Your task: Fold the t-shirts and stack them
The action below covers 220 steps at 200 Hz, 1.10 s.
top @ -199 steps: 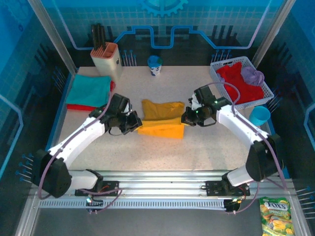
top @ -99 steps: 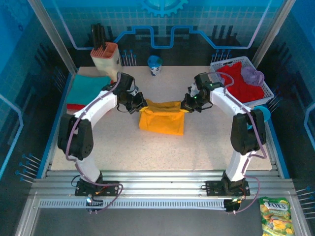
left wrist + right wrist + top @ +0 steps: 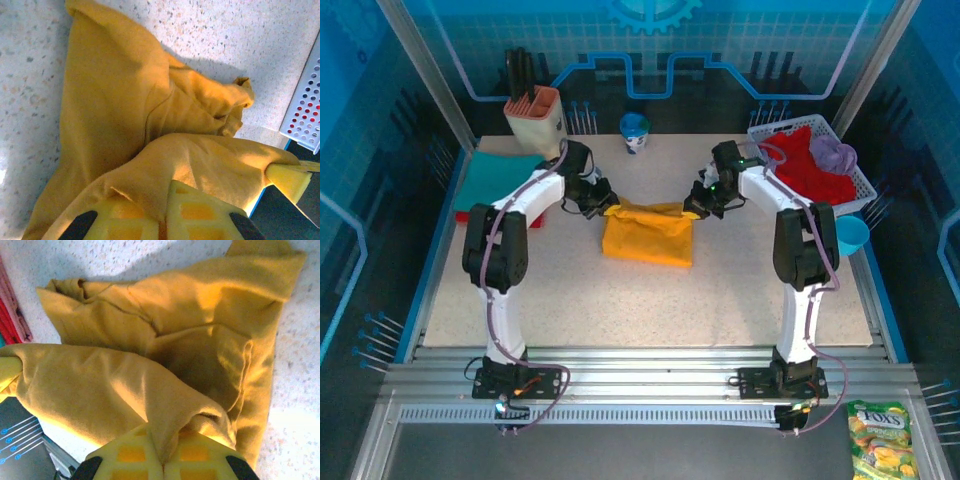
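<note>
Roughly, the widest free room is on the near side: a broad stretch of speckled table lies open between the mustard-yellow t-shirt and the arm bases. On the far side the space is tighter, because a beige holder and a small cup stand along the back edge. At the left edge a teal t-shirt lies flat on a red cloth, near the left arm. At the right edge a white mesh basket holds a red t-shirt and a lavender t-shirt, close beside the right arm. The yellow shirt rests in the middle of the table, partly folded, its far edge raised and stretched between the two claws. The left gripper is clenched on the far left corner of this shirt; in the left wrist view the cloth comes out from between its yellow fingers and spreads away over the table. The right gripper is clenched on the far right corner in the same way, the fabric pinched between its fingers and draping forward in loose folds.
</note>
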Each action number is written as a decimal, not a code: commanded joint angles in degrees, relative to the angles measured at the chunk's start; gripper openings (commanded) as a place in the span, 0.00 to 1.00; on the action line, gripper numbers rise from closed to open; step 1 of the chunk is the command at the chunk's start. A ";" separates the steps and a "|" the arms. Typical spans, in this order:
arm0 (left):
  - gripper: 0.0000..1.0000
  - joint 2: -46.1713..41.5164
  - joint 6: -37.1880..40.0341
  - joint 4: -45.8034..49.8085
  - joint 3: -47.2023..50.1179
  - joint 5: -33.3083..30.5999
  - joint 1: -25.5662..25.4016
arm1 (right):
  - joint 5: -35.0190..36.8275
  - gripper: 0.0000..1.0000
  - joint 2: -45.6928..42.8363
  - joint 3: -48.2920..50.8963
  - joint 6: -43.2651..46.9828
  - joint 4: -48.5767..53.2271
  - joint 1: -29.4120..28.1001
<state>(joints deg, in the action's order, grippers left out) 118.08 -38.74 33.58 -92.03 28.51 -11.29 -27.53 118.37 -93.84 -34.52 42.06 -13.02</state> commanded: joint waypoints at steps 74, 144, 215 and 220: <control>0.51 9.31 3.70 -3.22 -11.99 3.97 1.24 | -0.42 0.20 4.56 -3.12 -4.67 -4.21 3.96; 0.99 -1.07 9.20 -3.98 -8.10 5.75 4.26 | 3.37 0.87 -7.81 5.81 -3.68 -7.80 2.45; 0.84 -10.49 -5.45 -26.08 10.06 7.89 -1.97 | 0.96 1.00 -17.45 15.98 -13.10 -23.16 -6.56; 0.81 -10.06 -5.80 -26.86 10.43 7.29 -2.42 | 0.98 1.00 -17.47 16.87 -14.27 -24.89 -7.12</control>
<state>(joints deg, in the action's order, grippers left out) 107.18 -39.00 15.70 -85.71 34.98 -11.38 -24.64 100.77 -81.60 -42.22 26.65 -17.96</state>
